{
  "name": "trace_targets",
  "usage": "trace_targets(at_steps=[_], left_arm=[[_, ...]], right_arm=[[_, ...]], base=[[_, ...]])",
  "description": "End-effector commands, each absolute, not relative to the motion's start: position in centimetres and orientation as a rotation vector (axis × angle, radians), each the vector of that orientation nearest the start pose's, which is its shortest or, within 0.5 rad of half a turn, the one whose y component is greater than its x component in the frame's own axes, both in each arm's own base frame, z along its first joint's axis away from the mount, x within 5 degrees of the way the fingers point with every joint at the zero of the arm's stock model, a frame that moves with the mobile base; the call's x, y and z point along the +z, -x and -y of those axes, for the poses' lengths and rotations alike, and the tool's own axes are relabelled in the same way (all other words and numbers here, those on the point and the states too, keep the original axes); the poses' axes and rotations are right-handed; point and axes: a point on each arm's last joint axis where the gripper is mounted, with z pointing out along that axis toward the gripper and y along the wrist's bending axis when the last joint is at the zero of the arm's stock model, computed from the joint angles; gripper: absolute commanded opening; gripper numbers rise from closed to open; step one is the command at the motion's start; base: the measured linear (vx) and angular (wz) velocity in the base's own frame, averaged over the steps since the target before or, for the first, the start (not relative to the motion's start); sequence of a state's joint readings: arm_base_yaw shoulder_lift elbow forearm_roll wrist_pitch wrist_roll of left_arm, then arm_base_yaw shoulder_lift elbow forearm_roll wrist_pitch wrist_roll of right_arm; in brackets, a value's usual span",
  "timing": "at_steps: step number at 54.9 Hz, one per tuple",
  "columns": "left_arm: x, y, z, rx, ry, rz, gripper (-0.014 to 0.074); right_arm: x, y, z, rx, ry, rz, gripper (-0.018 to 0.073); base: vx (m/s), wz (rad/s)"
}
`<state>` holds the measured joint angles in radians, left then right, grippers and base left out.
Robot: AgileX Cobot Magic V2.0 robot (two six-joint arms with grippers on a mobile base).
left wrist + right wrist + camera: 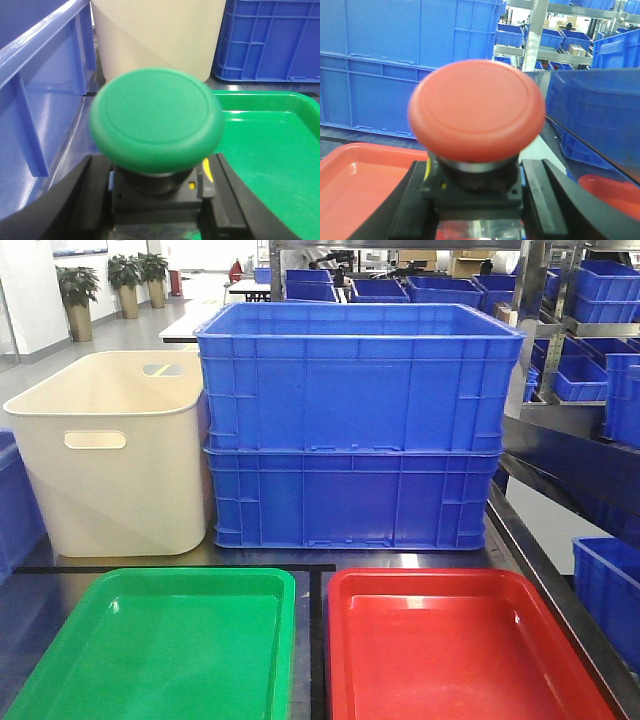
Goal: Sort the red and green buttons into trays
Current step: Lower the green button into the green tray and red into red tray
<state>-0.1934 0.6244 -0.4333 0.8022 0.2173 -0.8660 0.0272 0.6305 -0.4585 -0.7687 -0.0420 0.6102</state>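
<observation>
Gripping the black switch base from both sides, the left claw (157,200) is clenched on the green button (156,127), whose broad cap stands upright above the fingers (55,215). The green tray (280,165) lies just ahead and to its right, with the cream tub (160,35) and a blue crate (45,100) beyond. How high the button hangs over the tabletop (314,660) cannot be told. Further right, the right claw (475,205) is likewise clamped on the base of the red button (476,110), cap up, with the red tray (355,185) low to its left and stacked blue crates (395,65) behind. Both trays look bare in the front view, where neither arm shows.

Each button is probably light and stiff, hard plastic throughout, so a firm squeeze should not hurt it. The domed cap looks smooth and overhangs its base, making it a poor place to pinch. The squared base with flat sides is the better hold, and both claws grip there. Being top-heavy, a button may tip or roll on the glossy tray if dropped.
</observation>
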Motion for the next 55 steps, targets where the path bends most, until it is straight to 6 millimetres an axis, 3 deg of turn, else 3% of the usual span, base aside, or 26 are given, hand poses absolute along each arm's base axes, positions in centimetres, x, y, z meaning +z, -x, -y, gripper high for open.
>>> trace_targets(at_steps=[1,43,55], left_arm=[[30.6,-13.3,1.6,-0.092,-0.036,-1.753,0.0005],[30.9,-13.4,1.9,-0.12,-0.053,-1.726,0.0005],[31.5,-14.4,3.7,-0.283,-0.158,-1.626,0.0005]], right_arm=[[33.2,-13.7,-1.0,-0.059,0.21,-1.53,-0.0009],[33.4,-14.0,-1.4,-0.019,0.241,-1.492,-0.0009],[33.1,-15.7,-3.4,0.1,0.447,-1.4,-0.0009]], base=[[0.0,0.0],[0.0,0.0],[0.0,0.0]])
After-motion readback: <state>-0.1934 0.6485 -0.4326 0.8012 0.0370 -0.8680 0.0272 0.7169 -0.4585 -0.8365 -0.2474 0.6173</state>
